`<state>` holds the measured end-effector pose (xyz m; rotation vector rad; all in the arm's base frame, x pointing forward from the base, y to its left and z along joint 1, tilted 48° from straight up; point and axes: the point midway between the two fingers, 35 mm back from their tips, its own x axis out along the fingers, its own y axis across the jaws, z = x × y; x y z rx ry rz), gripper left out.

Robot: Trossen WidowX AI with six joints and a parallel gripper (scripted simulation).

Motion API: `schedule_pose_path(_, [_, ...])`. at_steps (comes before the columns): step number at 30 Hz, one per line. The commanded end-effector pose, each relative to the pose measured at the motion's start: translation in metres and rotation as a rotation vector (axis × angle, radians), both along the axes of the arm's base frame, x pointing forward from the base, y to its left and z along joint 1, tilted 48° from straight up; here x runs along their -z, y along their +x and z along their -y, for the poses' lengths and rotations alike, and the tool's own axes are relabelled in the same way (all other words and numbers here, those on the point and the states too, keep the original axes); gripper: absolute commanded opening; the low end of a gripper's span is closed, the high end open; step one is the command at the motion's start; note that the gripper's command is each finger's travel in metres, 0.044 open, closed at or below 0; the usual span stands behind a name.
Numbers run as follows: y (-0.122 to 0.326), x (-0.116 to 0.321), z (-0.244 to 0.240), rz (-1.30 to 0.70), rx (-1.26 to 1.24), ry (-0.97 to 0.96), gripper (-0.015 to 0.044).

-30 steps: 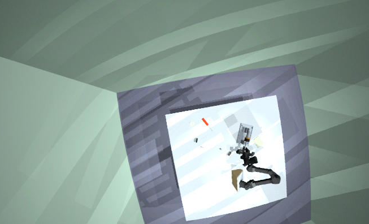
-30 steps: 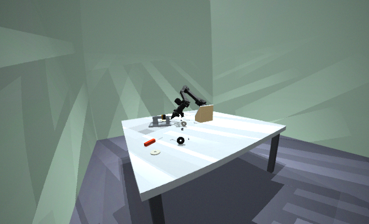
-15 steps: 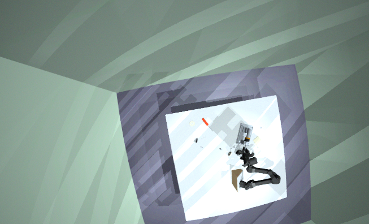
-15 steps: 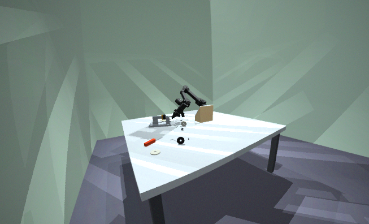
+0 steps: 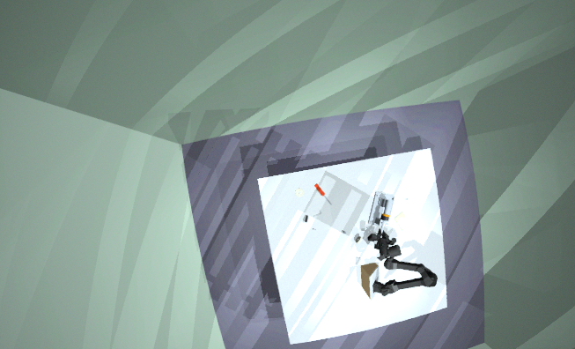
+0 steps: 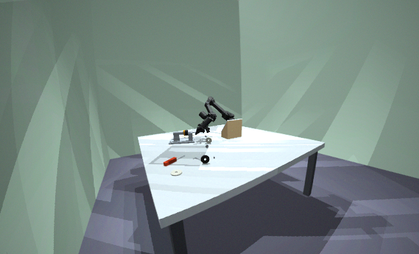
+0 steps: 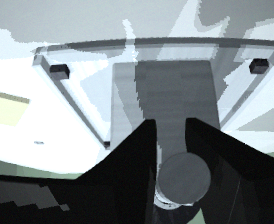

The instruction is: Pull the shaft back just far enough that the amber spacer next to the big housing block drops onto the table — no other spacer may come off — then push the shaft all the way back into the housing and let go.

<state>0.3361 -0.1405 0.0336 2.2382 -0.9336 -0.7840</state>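
Observation:
The amber spacer (image 5: 386, 216) (image 6: 184, 132) sits on the shaft line beside the big grey housing block (image 6: 176, 136), with a black spacer (image 6: 187, 132) against its outer side. The spacers are hidden in the wrist view. The shaft's round grey end (image 7: 184, 178) shows between the black fingers in the wrist view. My gripper (image 5: 381, 230) (image 6: 197, 132) (image 7: 170, 128) is shut on the shaft at its outer end, past the smaller grey support post (image 6: 190, 136). Both blocks stand on the fixture's base plate (image 6: 181, 142). Exact contact with the shaft is hidden in the top and exterior views.
A brown block (image 5: 368, 278) (image 6: 234, 129) stands beside the arm's base. A red screwdriver (image 5: 320, 189) (image 6: 170, 161), a black ring (image 6: 203, 158), a cream disc (image 5: 297, 192) (image 6: 176, 172) and a grey ring (image 6: 208, 140) are on the table. A pale yellow pad (image 5: 400, 217) (image 7: 7, 109) lies beside the fixture.

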Motion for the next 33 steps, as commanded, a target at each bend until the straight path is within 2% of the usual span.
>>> schedule_pose_path(1, [-0.0018,0.0008,-0.0013,0.000,-0.001,0.003,0.0000])
schedule_pose_path(33, [-0.0048,0.0017,-0.0024,0.000,-0.001,0.003,0.0000])
